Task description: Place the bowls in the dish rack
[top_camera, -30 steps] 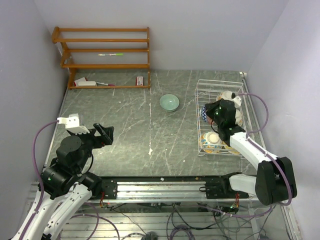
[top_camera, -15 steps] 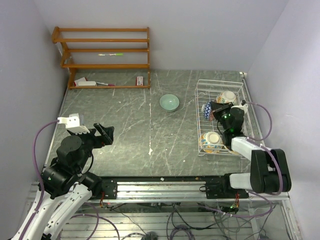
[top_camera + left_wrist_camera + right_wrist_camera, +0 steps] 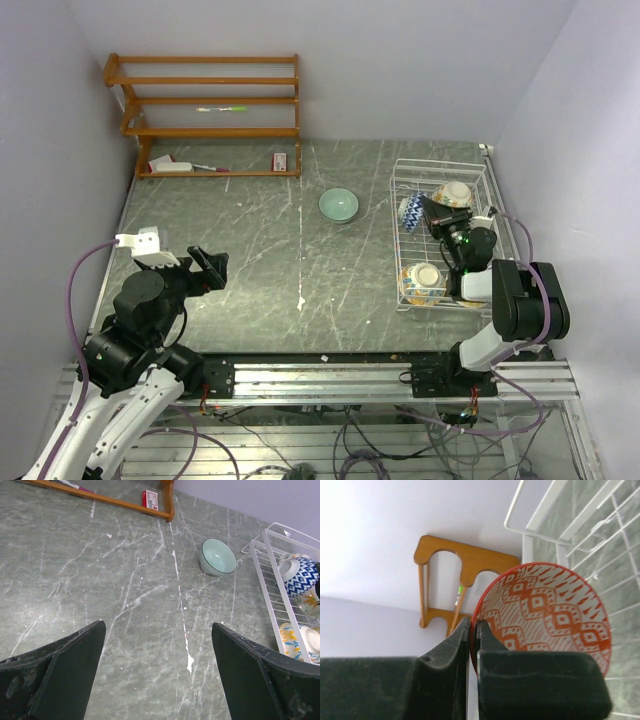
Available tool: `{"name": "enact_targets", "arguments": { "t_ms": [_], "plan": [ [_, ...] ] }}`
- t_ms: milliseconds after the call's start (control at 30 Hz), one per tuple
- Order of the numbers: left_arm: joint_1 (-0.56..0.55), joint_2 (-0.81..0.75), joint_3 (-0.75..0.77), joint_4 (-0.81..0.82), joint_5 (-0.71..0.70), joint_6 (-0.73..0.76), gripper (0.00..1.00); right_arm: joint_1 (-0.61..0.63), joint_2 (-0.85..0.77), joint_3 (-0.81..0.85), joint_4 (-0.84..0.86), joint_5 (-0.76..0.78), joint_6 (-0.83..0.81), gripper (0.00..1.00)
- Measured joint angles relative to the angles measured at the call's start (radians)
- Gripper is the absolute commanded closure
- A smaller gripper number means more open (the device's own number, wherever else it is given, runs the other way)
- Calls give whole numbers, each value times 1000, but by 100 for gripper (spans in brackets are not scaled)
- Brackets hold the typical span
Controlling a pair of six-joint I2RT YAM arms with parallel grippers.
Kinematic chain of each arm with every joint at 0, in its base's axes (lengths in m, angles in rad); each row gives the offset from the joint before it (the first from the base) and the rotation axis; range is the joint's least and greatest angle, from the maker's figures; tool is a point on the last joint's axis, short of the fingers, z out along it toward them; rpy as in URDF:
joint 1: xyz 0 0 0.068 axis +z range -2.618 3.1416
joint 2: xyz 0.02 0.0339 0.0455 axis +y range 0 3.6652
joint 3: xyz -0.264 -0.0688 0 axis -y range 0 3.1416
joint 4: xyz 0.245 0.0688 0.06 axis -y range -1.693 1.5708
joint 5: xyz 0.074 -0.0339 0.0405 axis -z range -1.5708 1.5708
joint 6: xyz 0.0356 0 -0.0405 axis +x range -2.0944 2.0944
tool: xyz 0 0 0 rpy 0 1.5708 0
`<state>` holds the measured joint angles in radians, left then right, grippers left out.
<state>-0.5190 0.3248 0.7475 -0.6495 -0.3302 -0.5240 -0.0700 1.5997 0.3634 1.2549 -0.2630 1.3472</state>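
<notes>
The white wire dish rack (image 3: 484, 215) stands at the table's right. It holds a blue-patterned bowl (image 3: 411, 210), a cream-sided bowl (image 3: 456, 193) and a teal-yellow bowl (image 3: 423, 280). My right gripper (image 3: 448, 212) is inside the rack. In the right wrist view it (image 3: 475, 630) is shut on the rim of a red-patterned bowl (image 3: 547, 612), held on edge over the rack wires (image 3: 580, 517). A pale green bowl (image 3: 338, 205) sits alone on the table, also in the left wrist view (image 3: 217, 557). My left gripper (image 3: 205, 266) is open and empty above the table's left.
A brown wooden shelf unit (image 3: 205, 115) with small items stands at the back left. The left wrist view shows the rack's edge (image 3: 267, 587), the blue bowl (image 3: 302, 575) and an orange floral bowl (image 3: 310, 602). Walls close in on both sides.
My right arm has folded back toward its base, and the gripper has shifted a little rightward and back inside the rack with the bowl. The left arm has not moved.
</notes>
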Motion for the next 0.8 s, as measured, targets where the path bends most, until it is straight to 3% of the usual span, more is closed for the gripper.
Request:
{"name": "enact_targets", "arguments": {
  "t_ms": [133,367,533,800],
  "plan": [
    [0,0,0,0,0,0,2,-12,15,3,43,-25,56,100],
    [0,9,0,0,-2,0,2,-47,-14,-7,-7,-53,77,80],
    [-1,9,0,0,-5,0,2,-71,-46,16,-238,-40,3,72],
    [-2,9,0,0,-6,0,2,-71,-88,39,-528,-40,-104,68]
  ]
}}
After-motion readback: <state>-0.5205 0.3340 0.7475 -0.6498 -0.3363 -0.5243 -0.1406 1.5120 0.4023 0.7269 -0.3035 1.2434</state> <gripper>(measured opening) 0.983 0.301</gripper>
